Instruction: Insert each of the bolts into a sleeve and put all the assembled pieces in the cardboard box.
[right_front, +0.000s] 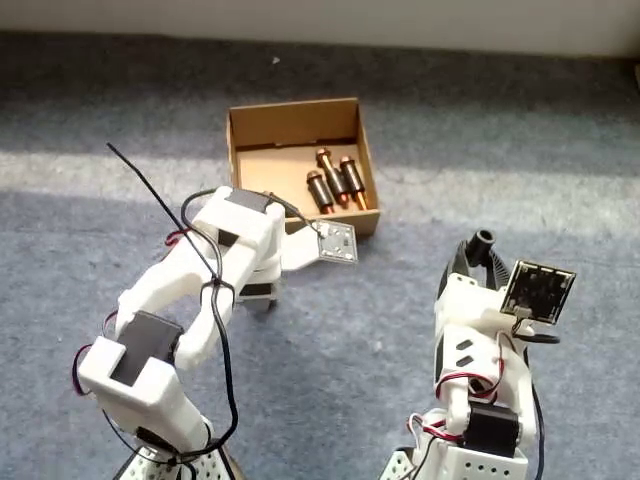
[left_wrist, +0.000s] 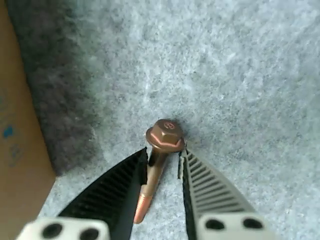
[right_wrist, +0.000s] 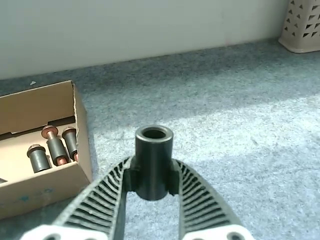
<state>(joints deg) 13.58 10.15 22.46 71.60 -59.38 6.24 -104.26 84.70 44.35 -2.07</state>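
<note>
Grey carpeted surface (right_front: 380, 330). My right claw (right_wrist: 152, 167) clenches the sleeve (right_wrist: 153, 145) mid-body. My left claw (left_wrist: 164, 151) straddles the bolt (left_wrist: 164, 135), and I cannot tell whether it grips. Slick, rigid steel, I judge: pinch mid-shank.

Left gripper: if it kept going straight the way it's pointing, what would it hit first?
Most likely the grey carpet just past the bolt that the left gripper straddles, though depth is hard to judge.

Left claw (left_wrist: 164, 151) — right claw (right_wrist: 152, 166) — clenched
</note>
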